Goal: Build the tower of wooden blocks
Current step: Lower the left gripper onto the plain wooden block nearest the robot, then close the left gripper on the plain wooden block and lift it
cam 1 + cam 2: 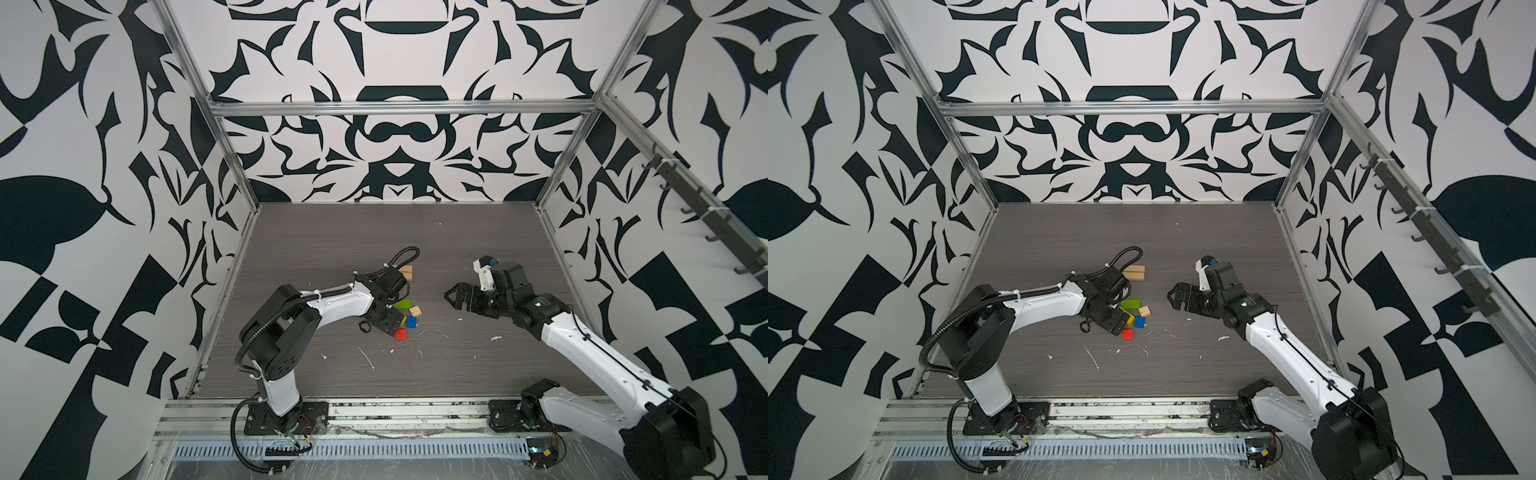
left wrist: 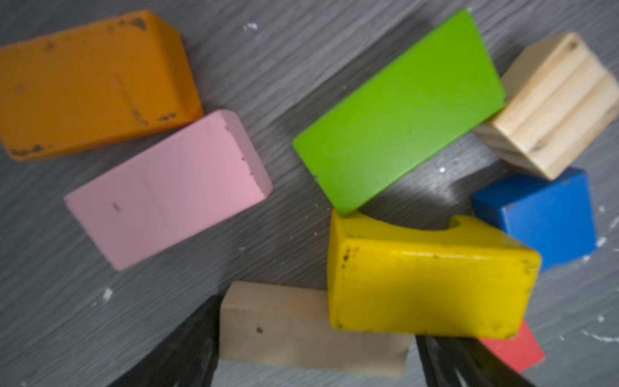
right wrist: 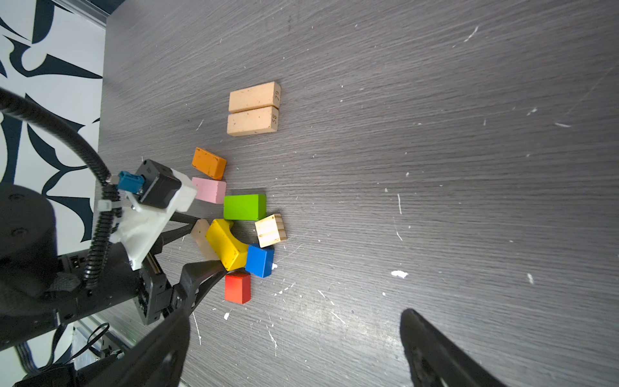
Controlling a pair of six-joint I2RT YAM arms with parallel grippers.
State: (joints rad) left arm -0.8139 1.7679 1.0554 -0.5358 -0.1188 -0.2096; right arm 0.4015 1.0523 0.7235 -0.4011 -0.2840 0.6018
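While the yellow arch [image 2: 428,284] leans tilted on the third tan bar [image 2: 274,321], the left gripper [image 2: 315,338] stands open, a jaw at each end, the bar's long axis running jaw to jaw, probably to draw it free. At its three o'clock the right gripper [image 1: 451,297] hangs wide open, empty, keeping clear. Farther, at twelve o'clock, two tan bars [image 3: 253,109] lie side by side, axes nine-to-three, apparently the tower's base.

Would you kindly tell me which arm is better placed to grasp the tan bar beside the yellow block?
Left. The left gripper has open jaws straddling the tan bar beside the yellow block; the right gripper hovers open, farther away.
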